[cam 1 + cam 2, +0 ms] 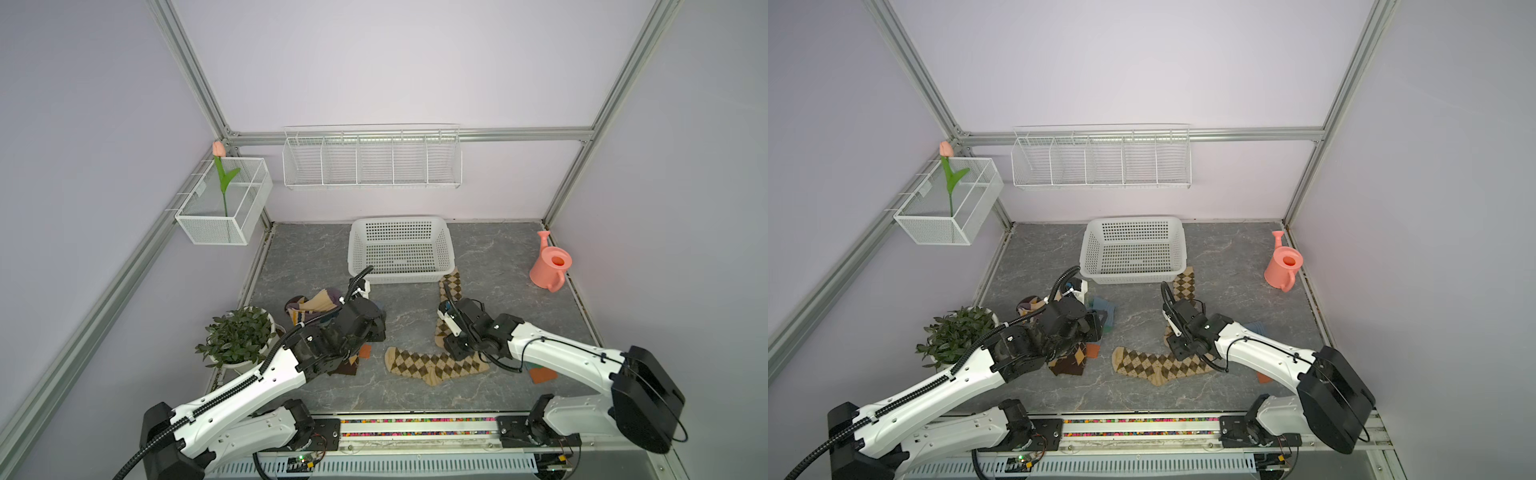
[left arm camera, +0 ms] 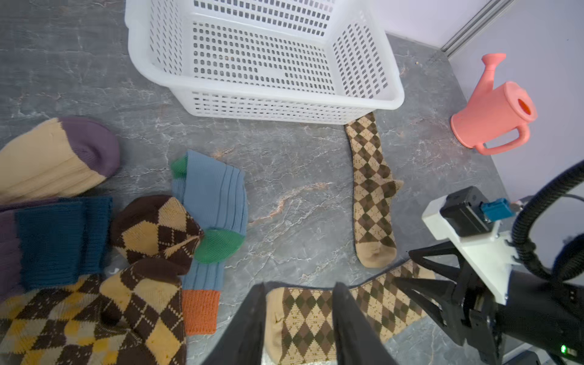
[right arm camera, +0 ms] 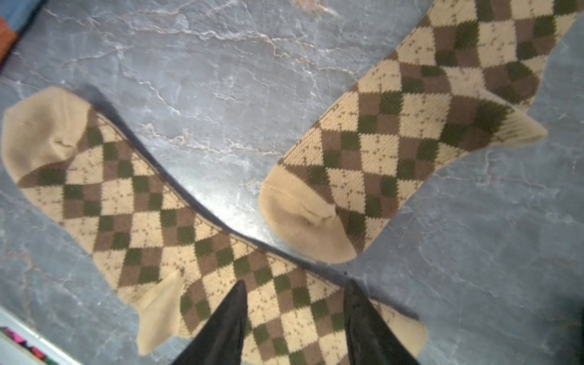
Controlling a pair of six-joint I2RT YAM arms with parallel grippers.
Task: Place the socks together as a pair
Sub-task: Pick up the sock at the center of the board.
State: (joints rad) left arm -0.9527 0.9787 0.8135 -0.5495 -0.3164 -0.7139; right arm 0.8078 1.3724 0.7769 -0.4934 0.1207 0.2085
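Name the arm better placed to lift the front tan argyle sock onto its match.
Right, likely. The right gripper hangs open astride that tan argyle sock, with its match beyond; the left gripper, open too, sits nearer the mixed sock pile.

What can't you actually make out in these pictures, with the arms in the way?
- Sock pile: in both top views the left arm covers most of it; socks uncountable.
- Blue-and-orange sock: mostly under the right arm in both top views.
- Right claw: in the right wrist view, whether it touches the tan argyle sock is unclear.
- Dark argyle sock: cut off by the left wrist view's edge.
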